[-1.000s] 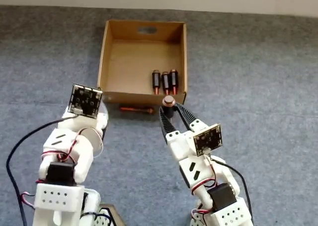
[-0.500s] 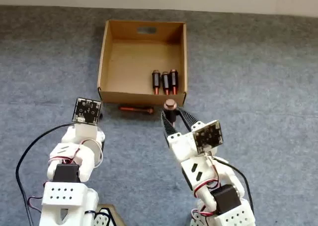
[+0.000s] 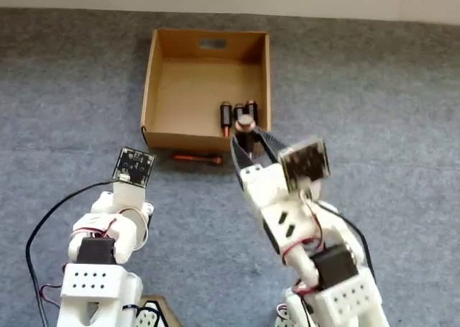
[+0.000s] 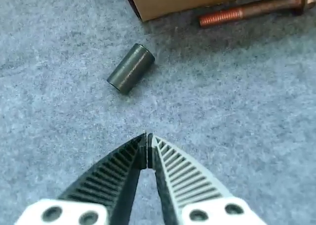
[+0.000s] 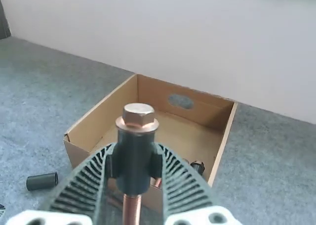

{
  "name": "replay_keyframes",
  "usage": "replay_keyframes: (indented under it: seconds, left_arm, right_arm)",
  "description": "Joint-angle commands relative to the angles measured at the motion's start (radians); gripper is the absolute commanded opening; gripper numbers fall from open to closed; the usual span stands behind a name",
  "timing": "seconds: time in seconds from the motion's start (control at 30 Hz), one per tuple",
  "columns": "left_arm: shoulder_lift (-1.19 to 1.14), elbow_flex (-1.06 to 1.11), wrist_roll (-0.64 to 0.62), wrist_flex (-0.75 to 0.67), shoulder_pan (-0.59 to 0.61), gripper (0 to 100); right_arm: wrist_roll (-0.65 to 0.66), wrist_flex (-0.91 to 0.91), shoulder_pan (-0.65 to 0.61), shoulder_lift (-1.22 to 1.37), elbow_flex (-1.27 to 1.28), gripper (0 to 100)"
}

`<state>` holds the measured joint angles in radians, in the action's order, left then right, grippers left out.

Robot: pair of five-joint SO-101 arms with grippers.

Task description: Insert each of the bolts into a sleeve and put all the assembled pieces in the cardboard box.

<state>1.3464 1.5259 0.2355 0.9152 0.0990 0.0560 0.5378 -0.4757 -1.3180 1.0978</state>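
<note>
Right gripper [image 5: 134, 151] clamped on a black sleeve [image 5: 133, 161] with a bolt [image 5: 138, 120] through it, upright, hex head up, over the near wall of the cardboard box [image 3: 153, 90] by its right corner. Three assembled pieces [image 3: 238, 116] lie inside against that wall. Arm stretched forward. Left gripper [image 4: 147, 137] pinched together on nothing, pointing down at grey carpet [image 3: 388, 111], arm folded back. Its wrist view gives a loose sleeve [image 4: 131, 68] on its side, just off the box corner. A loose bolt [image 3: 196, 157] lies along the box's outer wall.
</note>
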Motion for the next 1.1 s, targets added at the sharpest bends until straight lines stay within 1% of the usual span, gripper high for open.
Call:
replay_keyframes:
  seconds: [0.0, 0.13, 0.43, 0.6, 0.73, 0.93, 1.07]
  left_arm:
    - [0.012, -0.002, -0.003, 0.005, 0.007, 4]
    - [0.012, 0.005, -0.003, 0.005, 0.007, 4]
    - [0.016, 0.028, -0.002, 0.003, 0.005, 4]
    - [0.022, 0.036, -0.002, 0.003, 0.004, 4]
    - [0.022, 0.041, -0.002, -0.008, 0.004, 4]
    - [0.018, 0.041, -0.002, -0.014, 0.004, 3]
    - [0.018, 0.042, -0.002, -0.012, 0.004, 3]
  right_arm:
    - [-0.008, -0.002, 0.013, 0.179, -0.199, 0.6]
    - [-0.009, -0.002, 0.013, 0.366, -0.337, 0.6]
    - [-0.015, -0.001, 0.013, 0.785, -0.561, 0.6]
    - [-0.126, -0.001, 0.038, 0.951, -0.711, 0.6]
    - [-0.112, 0.001, 0.051, 1.127, -0.866, 0.6]
    - [-0.126, 0.001, 0.048, 1.403, -1.058, 0.6]
    - [-0.213, 0.001, 0.051, 1.529, -1.152, 0.6]
